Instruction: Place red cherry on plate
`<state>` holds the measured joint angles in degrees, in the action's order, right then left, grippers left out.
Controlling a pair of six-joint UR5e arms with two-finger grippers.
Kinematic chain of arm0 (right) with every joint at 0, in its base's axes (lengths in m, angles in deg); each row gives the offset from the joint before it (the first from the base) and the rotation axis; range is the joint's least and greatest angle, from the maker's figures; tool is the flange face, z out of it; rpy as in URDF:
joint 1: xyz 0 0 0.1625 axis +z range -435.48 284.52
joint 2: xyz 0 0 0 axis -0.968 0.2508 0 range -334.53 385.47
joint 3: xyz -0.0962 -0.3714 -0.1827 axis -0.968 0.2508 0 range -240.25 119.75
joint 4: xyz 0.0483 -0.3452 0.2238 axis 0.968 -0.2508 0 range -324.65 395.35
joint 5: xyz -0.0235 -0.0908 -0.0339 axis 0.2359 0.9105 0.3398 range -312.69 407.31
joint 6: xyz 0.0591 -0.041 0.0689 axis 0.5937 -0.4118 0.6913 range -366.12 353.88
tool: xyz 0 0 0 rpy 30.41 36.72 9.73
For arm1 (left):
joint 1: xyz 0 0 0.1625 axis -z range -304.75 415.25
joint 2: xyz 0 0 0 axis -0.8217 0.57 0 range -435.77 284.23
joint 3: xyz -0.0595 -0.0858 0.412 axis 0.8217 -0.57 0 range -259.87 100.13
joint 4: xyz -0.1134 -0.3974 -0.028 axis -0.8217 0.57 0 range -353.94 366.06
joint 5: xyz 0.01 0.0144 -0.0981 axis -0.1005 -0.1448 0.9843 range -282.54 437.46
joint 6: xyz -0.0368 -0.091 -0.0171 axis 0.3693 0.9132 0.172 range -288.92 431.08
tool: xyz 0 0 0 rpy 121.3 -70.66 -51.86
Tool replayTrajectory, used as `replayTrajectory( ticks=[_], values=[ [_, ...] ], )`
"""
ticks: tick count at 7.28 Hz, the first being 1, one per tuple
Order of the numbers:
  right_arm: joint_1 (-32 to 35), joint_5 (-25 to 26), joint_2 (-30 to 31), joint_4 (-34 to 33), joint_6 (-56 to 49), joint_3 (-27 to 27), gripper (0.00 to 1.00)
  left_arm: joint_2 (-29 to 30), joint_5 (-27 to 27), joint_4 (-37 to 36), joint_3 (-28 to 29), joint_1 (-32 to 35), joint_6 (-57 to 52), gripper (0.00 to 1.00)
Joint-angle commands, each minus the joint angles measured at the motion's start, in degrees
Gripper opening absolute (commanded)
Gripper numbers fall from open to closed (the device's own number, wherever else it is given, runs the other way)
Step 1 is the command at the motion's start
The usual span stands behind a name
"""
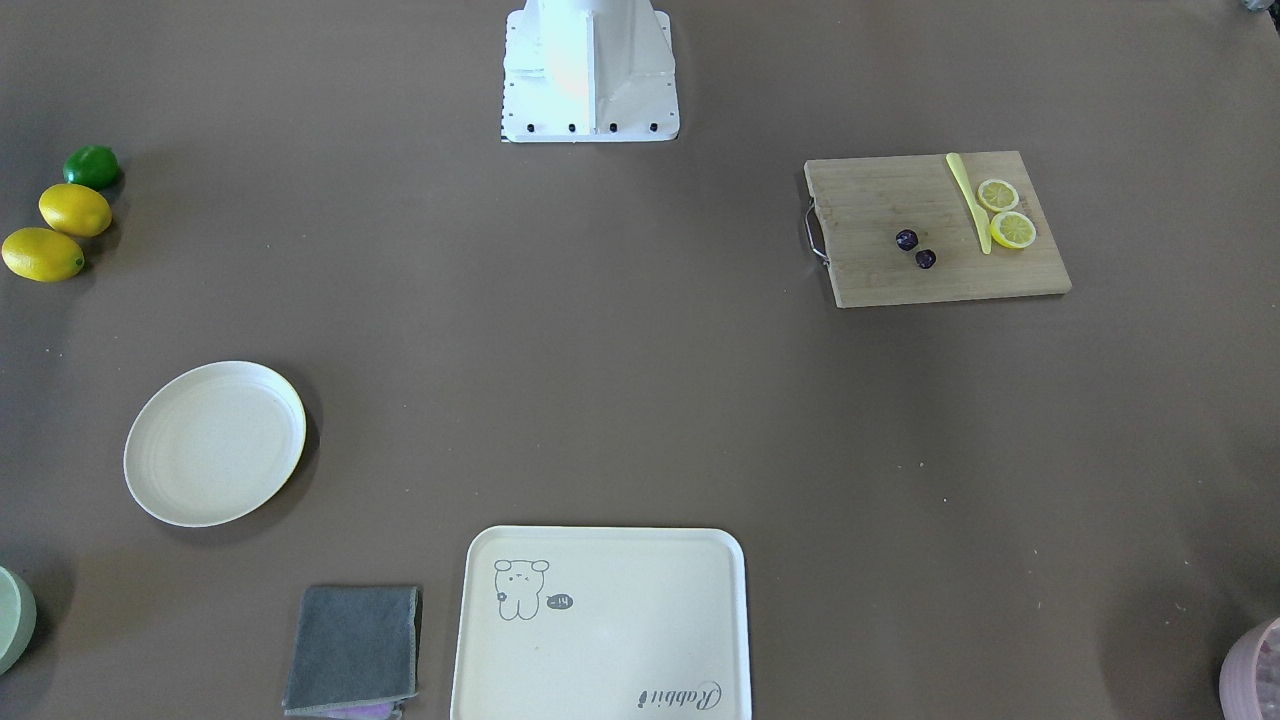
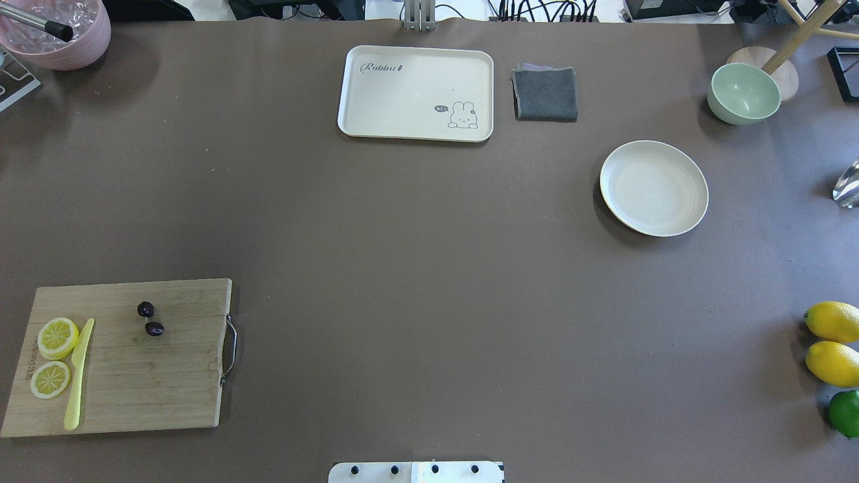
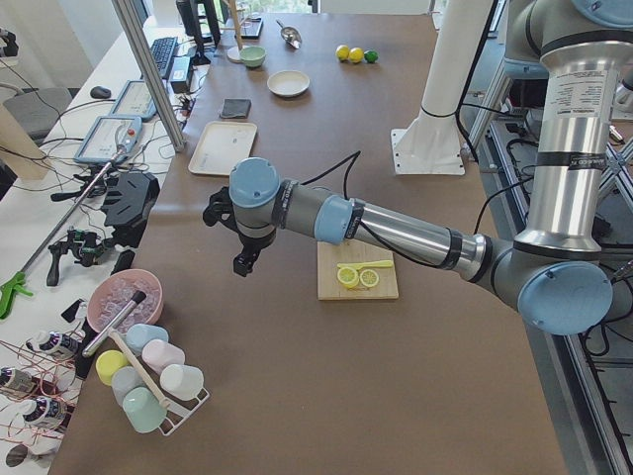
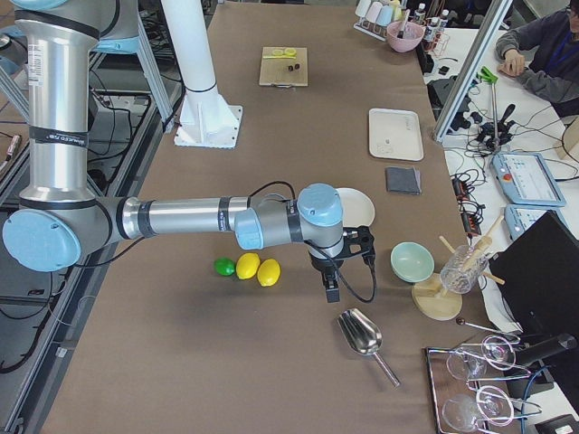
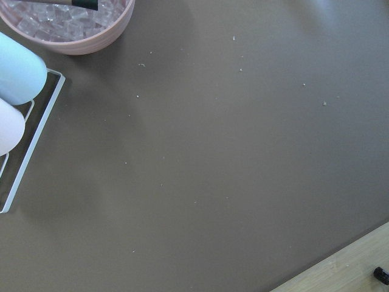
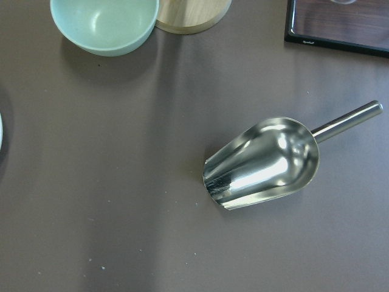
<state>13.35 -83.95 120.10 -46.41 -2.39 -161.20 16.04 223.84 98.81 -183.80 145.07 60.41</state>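
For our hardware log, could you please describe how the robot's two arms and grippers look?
Both the left arm and right arm are silver metal tubes with light-blue round joint caps and a small printed label. Black cables run to the black left gripper and black right gripper.

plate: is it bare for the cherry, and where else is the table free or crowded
The plate is bare. The widest free stretch runs mid-table between cutting board, tray and plate. Crowded: the board's handle-less end, with lemon slices and yellow knife.
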Motion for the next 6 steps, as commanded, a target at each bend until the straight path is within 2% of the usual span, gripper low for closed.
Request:
replayTrajectory(
  ticks=[1, 3, 4, 5, 6],
  values=[
    [-6.2, -0.1, -0.7, 1.3, 13.8, -5.0, 1.00, -2.5, 2.5, 8.5, -0.3, -0.2, 10.8, 0.98],
    [-13.8, 0.6, -0.7, 10.3, 28.0, -5.3, 1.00, -5.0, 1.9, 24.8, -0.6, -5.7, 34.5, 0.98],
    [-17.4, 1.4, -0.5, 12.0, 35.0, -4.9, 0.99, -7.0, 1.5, 31.9, -0.4, -8.9, 40.6, 0.98],
    [-20.7, 2.7, -1.4, 12.2, 38.9, -5.1, 0.98, -8.3, 1.5, 34.4, -0.2, -9.7, 40.9, 0.98],
    [-23.6, 5.4, -5.6, 12.1, 41.1, -3.5, 0.98, -8.4, 1.5, 34.8, -0.1, -9.6, 40.9, 0.98]
  ],
)
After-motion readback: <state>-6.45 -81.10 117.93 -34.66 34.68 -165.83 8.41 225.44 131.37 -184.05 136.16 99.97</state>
